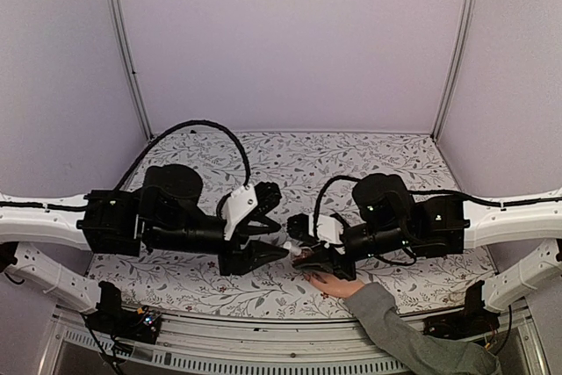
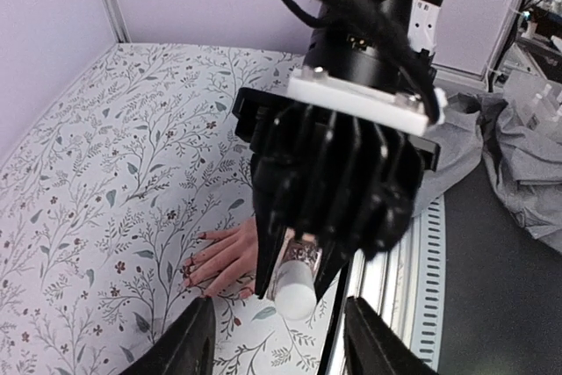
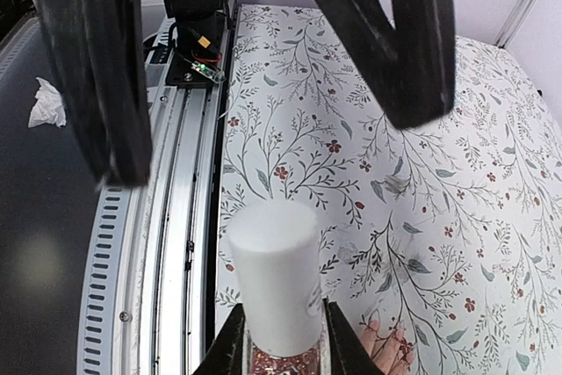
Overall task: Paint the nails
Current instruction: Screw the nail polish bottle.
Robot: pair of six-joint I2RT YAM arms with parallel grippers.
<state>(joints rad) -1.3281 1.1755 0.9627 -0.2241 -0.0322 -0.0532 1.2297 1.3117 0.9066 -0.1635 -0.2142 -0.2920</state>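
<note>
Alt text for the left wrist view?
The right gripper holds a white-capped polish bottle well above a hand lying flat on the floral table. The left gripper is open, its fingers at the bottom edge.

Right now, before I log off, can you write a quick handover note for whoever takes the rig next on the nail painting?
Left gripper: open, fingers apart, facing the bottle, holding nothing.
Right gripper: shut on the polish bottle, held well above the person's hand.
Hand: flat, palm down on the table at its near edge.
Done: bottle picked up and brought over the hand.
Left: the white cap is on the bottle, so uncap it, then paint the nails. They are too small here to tell if any is coated.
</note>
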